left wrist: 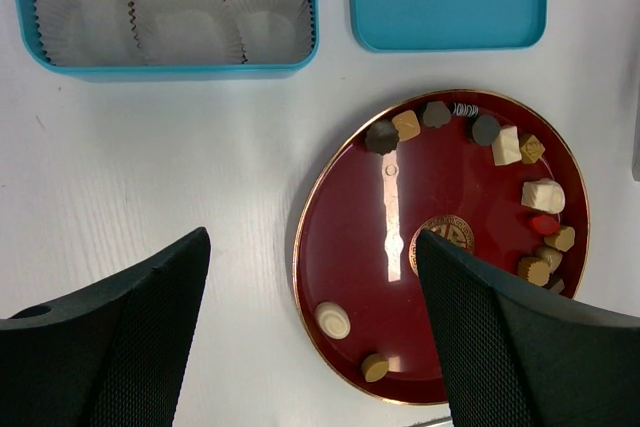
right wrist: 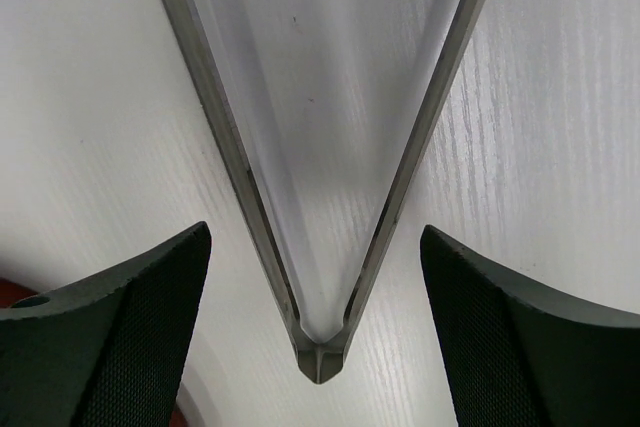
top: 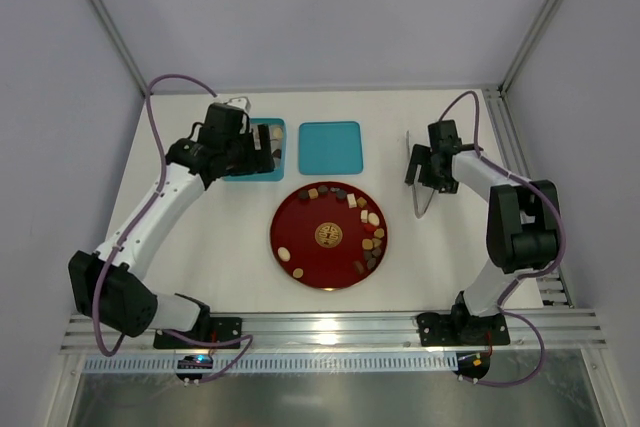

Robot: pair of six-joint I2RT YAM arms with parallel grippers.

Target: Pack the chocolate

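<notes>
Near the table point(top: 230, 247) edge, right claw point(right wrist: 315, 230) spread clear around tongs point(right wrist: 320, 359), left claw point(left wrist: 312, 234) released by teal box point(left wrist: 170, 71) rim

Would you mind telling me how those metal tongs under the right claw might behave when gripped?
The tongs look like thin polished steel, so they are probably slippery to grip. Their two arms splay from one joint, so squeezing likely springs them together.

Table point(top: 230, 247) is lying open left of the red plate point(top: 300, 222) and between plate and tongs point(right wrist: 322, 359). Left arm point(top: 175, 192) is overhanging the teal box point(left wrist: 170, 72); chocolate point(left wrist: 543, 195) is crowding the plate's right rim.
</notes>
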